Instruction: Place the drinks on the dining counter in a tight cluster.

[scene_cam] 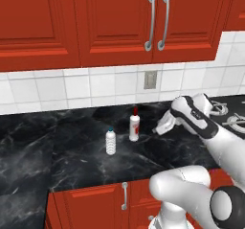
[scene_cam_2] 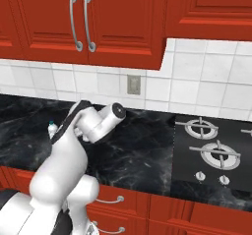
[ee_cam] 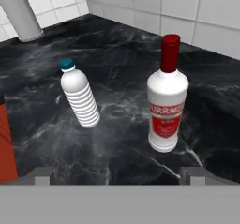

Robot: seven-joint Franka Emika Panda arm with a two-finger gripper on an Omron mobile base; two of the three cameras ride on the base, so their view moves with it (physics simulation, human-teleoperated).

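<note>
While the arm reached out from the lower right of the left base view, its gripper (scene_cam: 161, 127) hung just above the black counter (scene_cam: 72, 151), a little to the right of the two bottles and touching neither. The white bottle with the red cap (scene_cam: 134, 124) stood upright near the tiled wall (scene_cam: 72, 89), and the ribbed bottle with the teal cap (scene_cam: 111, 142) stood upright just in front of it to the left, the two near each other but apart. Red upper cabinets (scene_cam: 115, 22) hung above, and a grey outlet plate (scene_cam: 150, 79) sat in the tiles.

From the right base view, the arm covered most of that spot; the teal cap of the ribbed bottle (scene_cam_2: 51, 127) peeked out beside the forearm. A gas hob (scene_cam_2: 211, 150) lay in the counter (scene_cam_2: 138, 150) to the right.

Seen from the hand view, both bottles stood ahead on the marbled top (ee_cam: 117, 143), the teal-capped one (ee_cam: 78, 96) on the left and the red-capped one (ee_cam: 167, 101) on the right. The finger tips (ee_cam: 44, 176) stood spread wide at the bottom corners, released and holding nothing.
</note>
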